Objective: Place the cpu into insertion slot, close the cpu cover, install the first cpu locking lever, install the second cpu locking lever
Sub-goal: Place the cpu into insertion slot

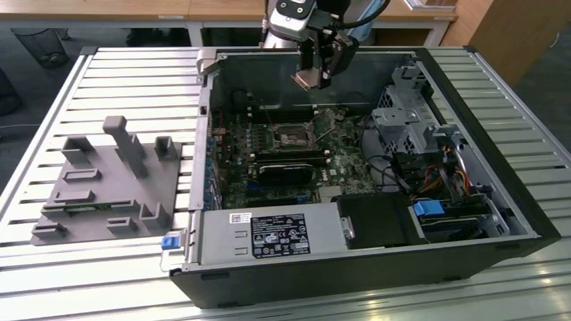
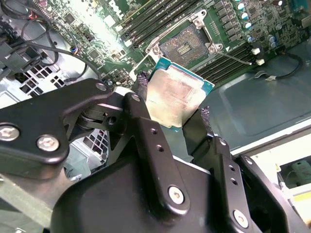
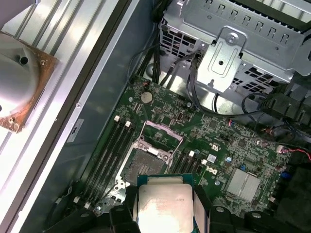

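Gripper point(image 1: 314, 72) hangs over an open computer case point(image 1: 528, 208), jaws pinching the cpu point(image 2: 171, 97) by two opposite edges, likely to keep its underside free. The cpu sits apart above the bare insertion slot point(image 2: 187, 44). The cpu cover point(image 3: 163, 132) stands open, leaving the slot reachable.

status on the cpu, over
Hand shut on pale silvery square cpu, above the green board. Dark square insertion slot empty, silvery cover frame up. Nothing between chip and slot.
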Robot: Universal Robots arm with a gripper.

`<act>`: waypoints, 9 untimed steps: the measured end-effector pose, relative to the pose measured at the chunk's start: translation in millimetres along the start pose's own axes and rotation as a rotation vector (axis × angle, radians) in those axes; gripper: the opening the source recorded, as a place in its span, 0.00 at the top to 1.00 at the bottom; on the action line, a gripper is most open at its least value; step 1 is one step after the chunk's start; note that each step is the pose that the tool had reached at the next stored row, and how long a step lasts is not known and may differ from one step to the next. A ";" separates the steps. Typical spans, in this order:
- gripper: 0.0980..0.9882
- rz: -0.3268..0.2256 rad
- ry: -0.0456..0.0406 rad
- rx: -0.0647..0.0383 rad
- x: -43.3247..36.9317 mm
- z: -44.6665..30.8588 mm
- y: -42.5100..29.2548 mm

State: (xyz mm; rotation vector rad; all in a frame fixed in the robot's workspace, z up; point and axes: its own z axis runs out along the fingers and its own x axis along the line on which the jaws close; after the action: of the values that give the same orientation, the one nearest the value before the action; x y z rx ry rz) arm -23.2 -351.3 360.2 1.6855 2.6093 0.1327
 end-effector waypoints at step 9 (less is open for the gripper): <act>0.50 0.071 -0.0084 0.000 0.0 0.4 0.0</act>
State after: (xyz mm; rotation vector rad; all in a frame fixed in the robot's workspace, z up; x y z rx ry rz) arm -23.2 -351.2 359.8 1.7750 2.5443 0.1275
